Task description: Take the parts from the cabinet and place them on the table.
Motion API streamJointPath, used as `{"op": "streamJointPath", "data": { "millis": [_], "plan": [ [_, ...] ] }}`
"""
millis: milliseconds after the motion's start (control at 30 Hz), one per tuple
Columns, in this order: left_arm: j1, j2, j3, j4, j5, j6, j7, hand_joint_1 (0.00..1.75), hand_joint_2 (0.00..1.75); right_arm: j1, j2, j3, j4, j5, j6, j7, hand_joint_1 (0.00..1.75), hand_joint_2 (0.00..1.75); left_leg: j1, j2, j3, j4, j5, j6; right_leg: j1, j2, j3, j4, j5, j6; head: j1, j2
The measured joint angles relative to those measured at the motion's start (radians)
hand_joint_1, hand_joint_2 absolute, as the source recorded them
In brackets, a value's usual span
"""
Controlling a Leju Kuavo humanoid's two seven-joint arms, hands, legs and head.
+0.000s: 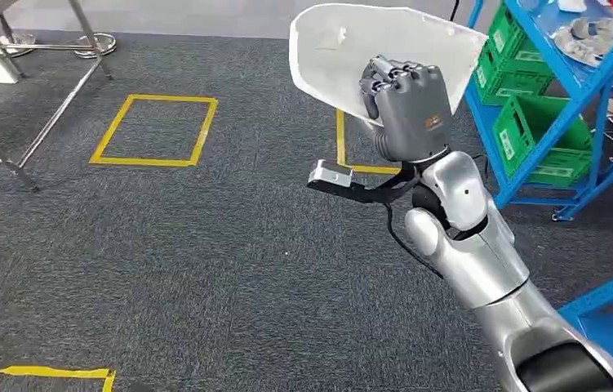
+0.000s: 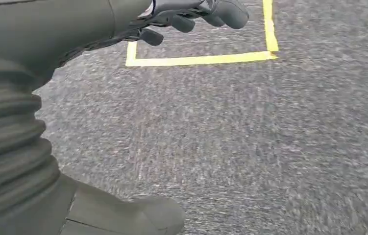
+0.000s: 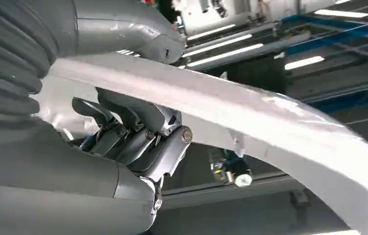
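Right hand [image 1: 405, 102] grips large white curved plastic shell part [image 1: 352, 49] raised over dark grey carpet [image 1: 205, 245], blue metal shelving [image 1: 564, 106] just beside; left hand [image 2: 191, 14] empty, fingers loosely apart.

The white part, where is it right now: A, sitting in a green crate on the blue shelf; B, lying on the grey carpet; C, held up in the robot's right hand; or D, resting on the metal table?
C: in the head view the right hand grips the white part, raised above the carpet, with its fingers wrapped over the part's edge.
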Motion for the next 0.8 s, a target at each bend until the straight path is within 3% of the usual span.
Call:
{"op": "streamJointPath", "data": {
  "millis": [33,67,100,200,233,267,300,333,400,433,467,533,567,600,633,733,767,800],
  "plan": [
    [-0.001,0.000,0.000,0.000,0.000,-0.006,0.000,0.00,1.75,-0.001,-0.001,0.000,0.000,0.000,0.000,0.000,1.75,1.75,0.000,-0.015,0.000,0.001,0.002,-0.003,-0.002,0.016,0.049,-0.098,0.047,-0.004,0.001,0.000],
    [-0.002,-0.002,0.000,0.000,0.000,-0.008,0.000,0.00,1.75,-0.004,-0.002,0.000,0.000,0.000,0.000,0.000,1.75,1.75,0.002,-0.026,-0.001,0.002,0.004,-0.006,-0.005,0.059,0.091,-0.181,0.073,-0.008,0.001,0.000],
    [-0.004,-0.003,0.000,-0.001,0.003,-0.012,-0.001,0.00,1.75,-0.005,-0.003,0.000,0.000,0.000,0.000,-0.001,1.75,1.75,-0.002,-0.037,-0.008,0.005,0.006,-0.014,-0.004,0.083,0.097,-0.205,0.060,-0.007,-0.001,0.000],
    [0.001,-0.003,0.000,0.000,0.005,-0.016,-0.002,0.00,1.75,-0.005,-0.004,0.000,0.000,0.000,0.003,0.000,1.75,1.75,0.009,-0.070,-0.016,-0.008,0.020,-0.036,0.008,0.048,0.094,-0.205,0.068,-0.019,0.001,0.000],
    [0.003,-0.002,0.000,0.000,0.006,-0.017,-0.002,0.00,1.75,-0.006,-0.003,0.000,-0.001,0.000,0.003,0.000,1.75,1.75,0.004,-0.083,-0.028,-0.012,0.024,-0.045,0.000,0.034,0.102,-0.217,0.076,-0.029,0.001,0.000],
    [0.005,0.001,0.000,0.000,0.007,-0.017,-0.002,0.00,1.75,-0.010,-0.002,0.000,-0.001,0.000,0.003,0.000,1.75,1.75,0.003,-0.039,-0.029,0.006,0.013,-0.041,-0.002,0.015,0.104,-0.226,0.084,-0.036,0.002,0.000],
    [0.003,0.000,0.000,0.000,0.009,-0.017,-0.003,0.00,1.75,-0.012,0.000,0.000,-0.002,0.000,0.002,0.000,1.75,1.75,-0.002,0.022,-0.051,0.051,-0.020,-0.042,-0.001,0.006,0.104,-0.229,0.087,-0.046,-0.011,0.000],
    [0.001,0.000,0.000,0.000,0.012,-0.017,-0.003,0.00,1.75,-0.014,0.000,0.000,-0.002,0.000,0.003,0.000,1.75,1.75,-0.002,0.055,-0.083,0.125,-0.063,-0.046,0.001,-0.007,0.102,-0.229,0.087,-0.047,-0.013,0.000],
    [0.001,0.000,0.000,0.000,0.015,-0.017,-0.004,0.00,1.75,-0.010,-0.001,0.000,-0.002,0.000,0.004,0.000,1.75,1.75,0.002,0.072,-0.146,0.276,-0.131,-0.052,0.005,-0.037,0.101,-0.229,0.086,-0.049,-0.013,0.000],
    [0.002,0.001,0.000,0.000,0.015,-0.017,-0.004,0.00,1.75,-0.007,-0.001,0.000,-0.002,0.000,0.005,0.000,1.75,1.75,0.002,0.073,-0.159,0.309,-0.135,-0.054,0.005,-0.052,0.100,-0.228,0.086,-0.049,-0.014,0.000],
    [0.003,0.002,0.000,0.000,0.015,-0.017,-0.005,0.00,1.75,-0.005,-0.001,0.000,-0.002,0.000,0.005,0.000,1.75,1.75,0.002,0.075,-0.142,0.285,-0.116,-0.055,0.005,-0.068,0.100,-0.228,0.085,-0.048,-0.014,0.000],
    [0.004,0.005,0.000,0.000,0.017,-0.017,-0.006,0.00,1.75,-0.006,-0.001,0.000,-0.002,0.000,0.006,0.000,1.75,1.75,0.002,0.093,-0.049,0.129,-0.043,-0.055,0.005,-0.095,0.101,-0.225,0.083,-0.045,-0.014,0.000],
    [0.003,0.006,0.000,0.000,0.017,-0.017,-0.006,0.00,1.75,-0.007,-0.001,0.000,-0.003,0.000,0.006,0.000,1.75,1.75,0.001,0.134,0.003,0.040,-0.015,-0.052,0.006,-0.106,0.103,-0.222,0.079,-0.040,-0.015,0.000],
    [0.001,0.006,0.000,0.000,0.017,-0.017,-0.007,0.00,1.75,-0.008,-0.001,0.000,-0.003,0.000,0.006,0.000,1.75,1.75,-0.013,0.171,0.029,-0.002,-0.032,-0.047,0.016,-0.116,0.100,-0.216,0.073,-0.033,-0.018,0.000],
    [0.001,0.006,0.000,0.000,0.017,-0.017,-0.009,0.00,1.75,-0.010,-0.002,0.000,-0.003,0.000,0.010,0.000,1.75,1.75,-0.007,0.150,0.022,-0.002,-0.023,-0.030,0.017,-0.126,0.099,-0.214,0.072,-0.030,-0.012,0.000],
    [0.005,0.006,0.000,0.000,0.017,-0.017,-0.009,0.00,1.75,-0.013,0.006,0.001,-0.003,0.000,0.010,0.000,1.75,1.75,-0.008,0.112,0.016,-0.002,-0.021,-0.014,0.018,-0.160,0.106,-0.215,0.068,-0.017,-0.011,0.000],
    [0.008,0.006,0.000,0.000,0.018,-0.017,-0.008,0.00,1.75,-0.015,0.006,0.001,-0.004,0.000,0.010,0.000,1.75,1.75,-0.001,0.102,0.018,-0.005,-0.017,-0.008,0.010,-0.124,0.101,-0.204,0.058,-0.006,-0.010,0.000],
    [0.007,0.007,0.000,-0.001,0.018,-0.017,-0.008,0.00,1.75,-0.017,0.006,0.001,-0.004,0.000,0.010,-0.001,1.75,1.75,0.002,0.091,0.016,-0.005,-0.015,-0.004,0.005,-0.056,0.086,-0.167,0.033,0.000,-0.008,0.000]
  ]
}}
